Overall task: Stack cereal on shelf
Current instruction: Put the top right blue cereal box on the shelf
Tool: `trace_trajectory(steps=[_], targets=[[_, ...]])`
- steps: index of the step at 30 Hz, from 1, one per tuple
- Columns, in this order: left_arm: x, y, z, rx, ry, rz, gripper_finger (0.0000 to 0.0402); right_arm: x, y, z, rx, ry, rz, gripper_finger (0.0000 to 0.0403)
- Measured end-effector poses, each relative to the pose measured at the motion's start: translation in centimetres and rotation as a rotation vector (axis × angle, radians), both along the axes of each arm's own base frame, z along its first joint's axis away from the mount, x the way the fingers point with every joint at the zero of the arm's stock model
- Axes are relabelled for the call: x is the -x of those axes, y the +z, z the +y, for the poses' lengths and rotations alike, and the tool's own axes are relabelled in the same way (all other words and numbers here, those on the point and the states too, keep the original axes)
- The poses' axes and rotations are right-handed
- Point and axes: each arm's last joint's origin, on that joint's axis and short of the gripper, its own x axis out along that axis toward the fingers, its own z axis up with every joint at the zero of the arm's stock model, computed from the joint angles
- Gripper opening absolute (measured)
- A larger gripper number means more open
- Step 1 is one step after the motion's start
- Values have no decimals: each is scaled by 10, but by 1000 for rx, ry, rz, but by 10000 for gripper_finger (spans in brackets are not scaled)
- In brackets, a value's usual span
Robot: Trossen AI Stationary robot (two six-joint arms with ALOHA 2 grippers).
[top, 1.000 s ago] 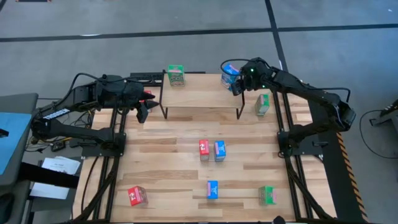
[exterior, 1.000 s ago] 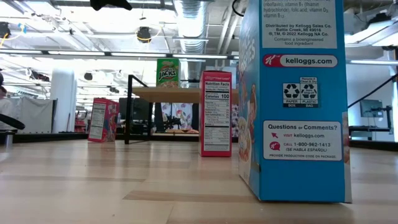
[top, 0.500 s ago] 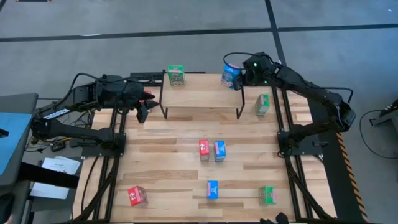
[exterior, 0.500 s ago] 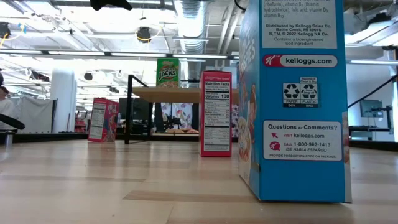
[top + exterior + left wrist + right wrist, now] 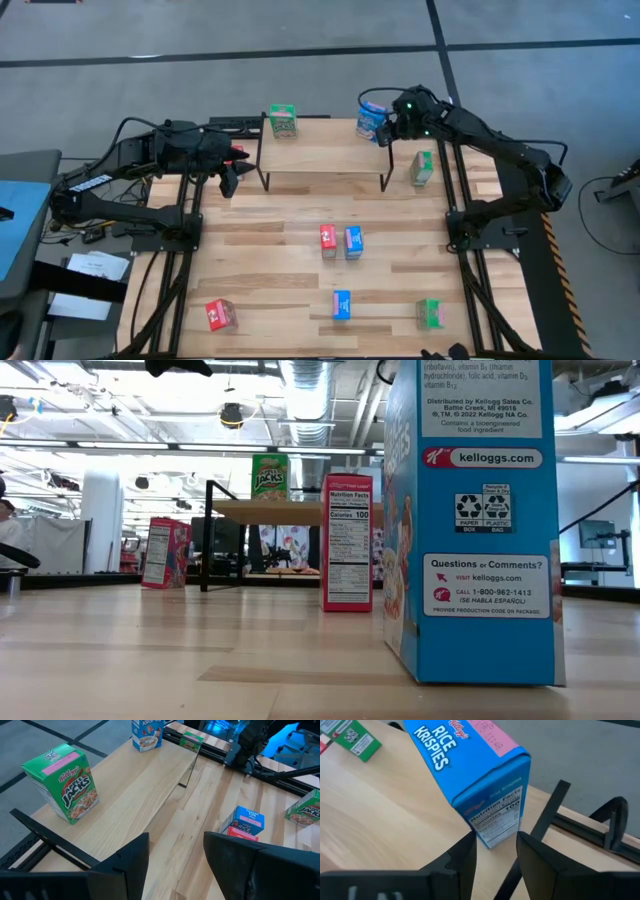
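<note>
Blue cereal box (image 5: pixel 371 120) unmoved, right gripper (image 5: pixel 390 128) behind

I see the low wooden-topped shelf on black legs (image 5: pixel 325 150) at the table's far edge. A green cereal box (image 5: pixel 283 121) stands on its left end, a blue cereal box (image 5: pixel 371 120) on its right end, well apart. Seven boxes lie on the slatted tabletop (image 5: pixel 270 270) nearer me.
</note>
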Motion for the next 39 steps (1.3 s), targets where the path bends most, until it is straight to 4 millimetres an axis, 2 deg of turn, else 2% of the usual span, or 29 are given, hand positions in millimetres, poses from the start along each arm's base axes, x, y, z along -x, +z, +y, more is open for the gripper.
trace_trajectory(steps=[16,25,39], targets=[[0,0,1,-9,17,2,176,-2,4,-3,66,-37,-10,164],[0,0,1,-12,23,3,176,3,0,-3,33,-46,32,164],[0,0,1,-26,15,10,176,8,5,-15,81,-128,-27,164]])
